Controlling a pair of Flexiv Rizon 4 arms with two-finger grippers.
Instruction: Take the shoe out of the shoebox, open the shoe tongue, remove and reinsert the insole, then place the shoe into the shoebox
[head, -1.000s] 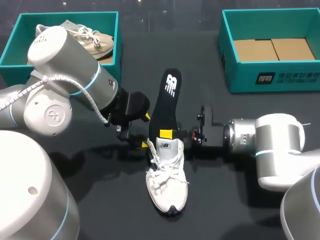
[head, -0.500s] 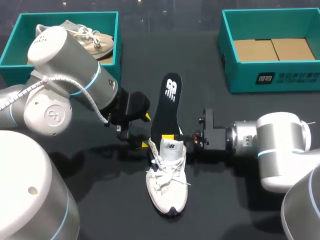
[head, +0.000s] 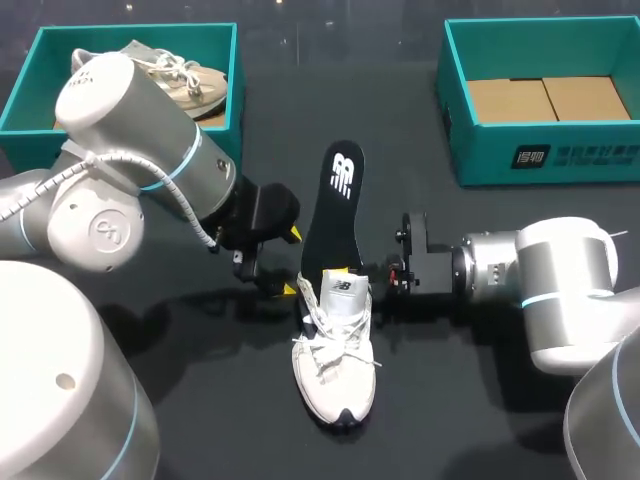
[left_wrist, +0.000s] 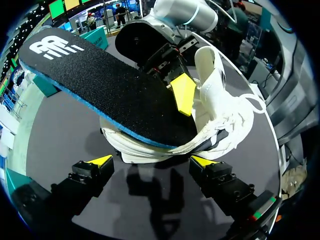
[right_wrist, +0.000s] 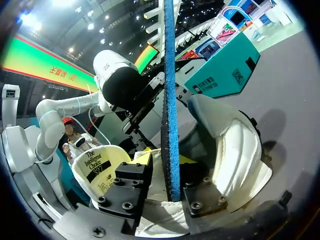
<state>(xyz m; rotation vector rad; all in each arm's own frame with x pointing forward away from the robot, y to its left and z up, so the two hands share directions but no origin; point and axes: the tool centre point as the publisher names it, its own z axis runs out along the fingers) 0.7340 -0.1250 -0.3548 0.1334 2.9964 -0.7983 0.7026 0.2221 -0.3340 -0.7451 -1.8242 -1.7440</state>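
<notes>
In the head view the shoe (head: 335, 365) lies mid-desk (head: 220, 400), toe toward the camera. The black insole (head: 337, 205) runs out of its heel opening and away across the desk. My right hand (head: 342, 272) reaches in at the collar with its fingers loose around the insole. My left hand (head: 291, 262) sits just beside the heel on the other side with its fingers wide, holding nothing.

In the left wrist view my left hand (left_wrist: 150, 162) is spread wide, with the heel of the shoe (left_wrist: 215, 105) just ahead of the gap and untouched. The insole (left_wrist: 100, 85) slopes up out of the shoe, its printed end raised off the desk. It has a dark woven top over a blue foam edge. The right hand's yellow finger (left_wrist: 184, 92) lies on top of it. My worry is that nothing braces the shoe. If the insole is pushed in, the shoe may skid along the desk, or the soft foam may buckle at the collar instead of sliding flat.

In the right wrist view the insole (right_wrist: 169, 100) stands edge-on between the fingers of my right hand (right_wrist: 167, 190), loose, with a gap on its left side. The tongue (right_wrist: 97, 170) stands on one side and the padded heel cup (right_wrist: 235, 145) on the other. The fingers are loose around a thin, flexible sheet, so it could twist or slip, and the tongue could fall across the opening.
</notes>
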